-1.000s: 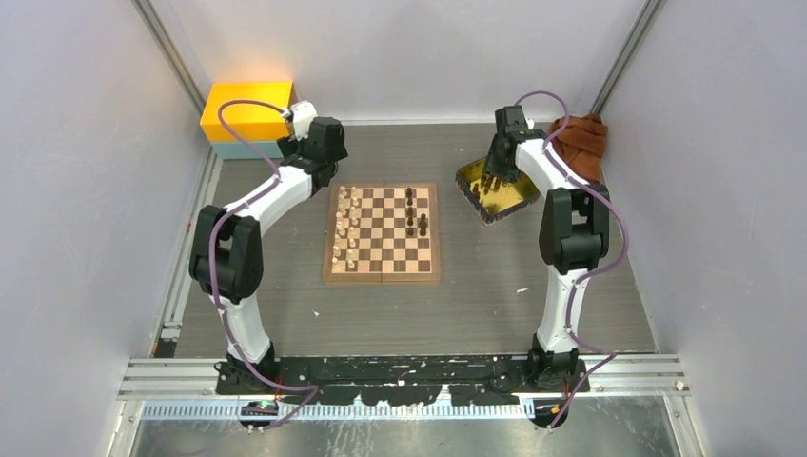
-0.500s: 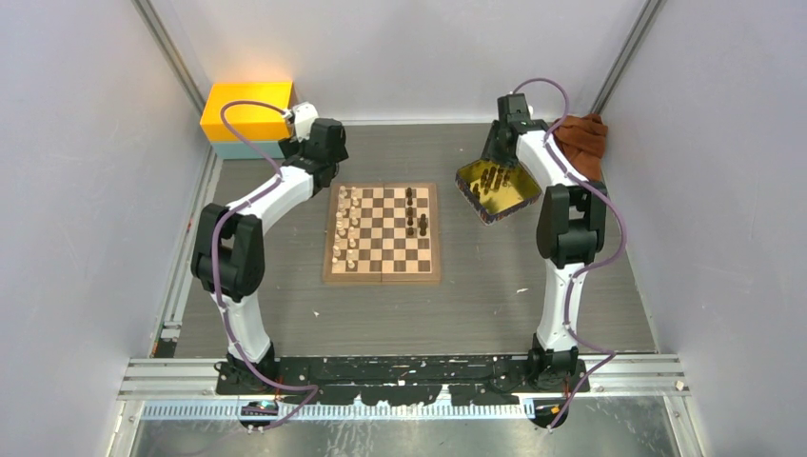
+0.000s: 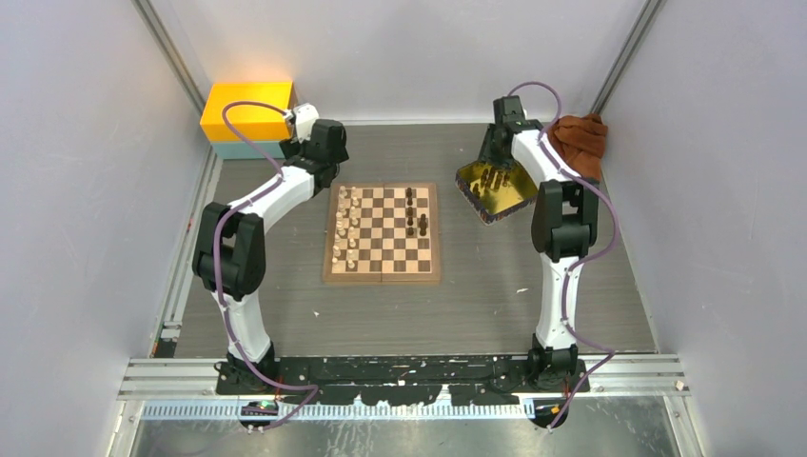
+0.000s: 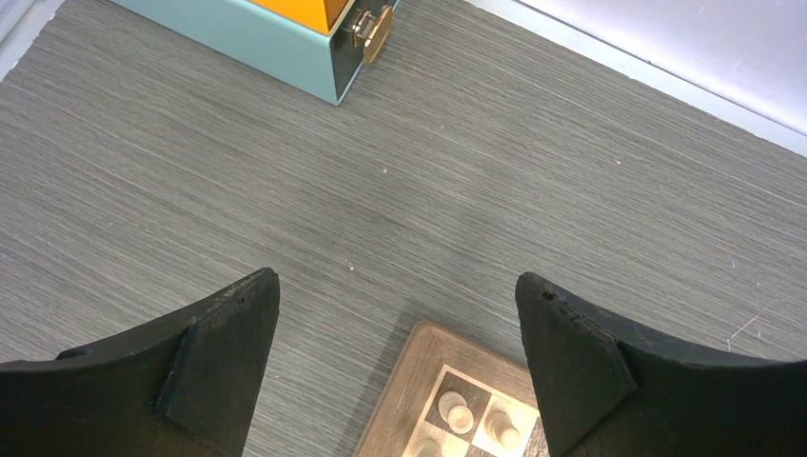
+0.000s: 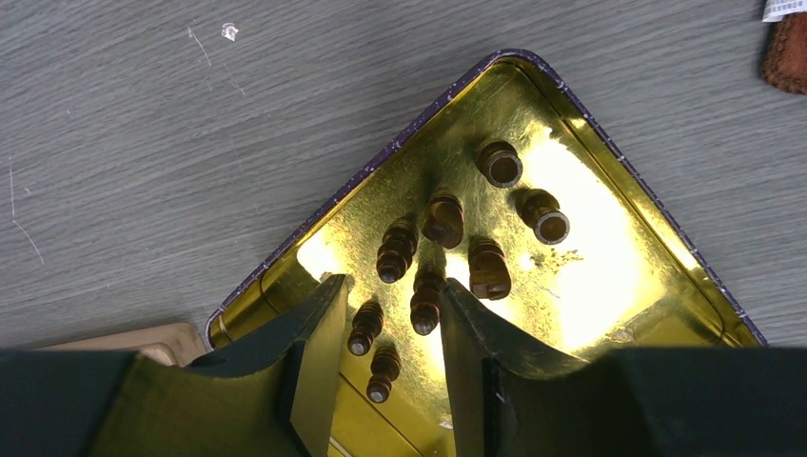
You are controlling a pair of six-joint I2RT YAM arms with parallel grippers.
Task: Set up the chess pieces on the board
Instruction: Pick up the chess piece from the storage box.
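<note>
The board (image 3: 383,277) lies mid-table. Cream chess pieces (image 3: 347,228) stand in two files on its left side, and several dark ones (image 3: 411,214) stand right of centre. Several dark pieces (image 5: 442,219) stand upright in the yellow tray (image 3: 519,200). My right gripper (image 3: 492,167) hangs over the tray (image 5: 609,286). Its jaws (image 5: 390,295) are open and hold nothing, with standing pieces showing between them. My left gripper (image 3: 326,162) is wide open (image 4: 397,281) and empty above the board's far left corner (image 4: 419,362), where cream pieces (image 4: 459,412) show.
An orange and teal box (image 3: 247,119) with a brass latch (image 4: 376,29) stands at the back left. A brown cloth (image 3: 579,138) lies at the back right beside the tray. A corner of the board (image 5: 143,338) shows left of the tray.
My right wrist has shifted a little toward the back wall over the tray, uncovering more of the pieces in it. The left arm has hardly moved.
</note>
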